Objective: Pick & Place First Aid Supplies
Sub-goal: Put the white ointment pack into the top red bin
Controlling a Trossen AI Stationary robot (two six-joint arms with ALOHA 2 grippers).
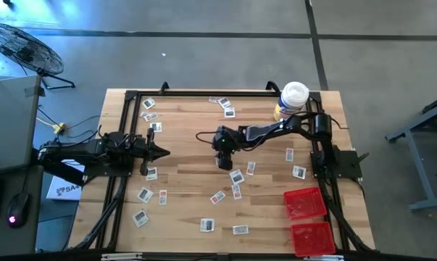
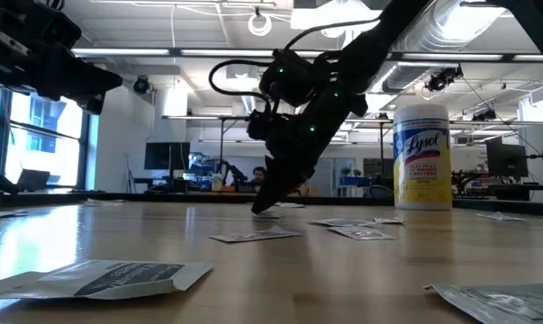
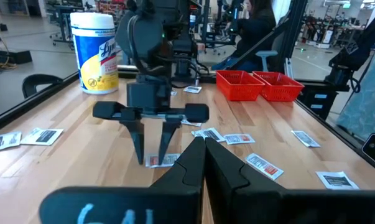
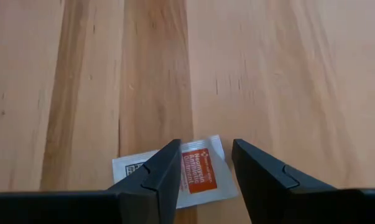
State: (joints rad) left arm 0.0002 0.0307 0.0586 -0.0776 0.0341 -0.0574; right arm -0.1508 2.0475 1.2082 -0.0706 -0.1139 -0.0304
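Right up close to the low camera lies one flat packet (image 2: 95,277) on the wooden table (image 1: 189,177), its thin edge a little curled. More of these small first aid packets are spread all over the boards — white-grey, with dark print, some with a red patch. They look like crinkly paper or foil, so thin they hardly stick up from the wood.

Near the middle of the table the right gripper (image 4: 203,171) points down at one packet with an orange label (image 4: 198,171). Its two dark fingers stand apart, one over the packet and the other just past its end, tips low at the wood. I think they are placed this way so they can close in and pinch the packet. It does not look held yet. Because the packet is so flat, the tips must go right down to the table, or they may slide over it.

Two red trays (image 1: 304,203) with mesh walls wait at the table's corner on the right arm's side — probably where packets should go. A yellow wipes jar (image 1: 290,101) with a white lid stands at the back edge.

At its own side of the table the left gripper (image 1: 160,151) waits, fingers pressed together, holding nothing.
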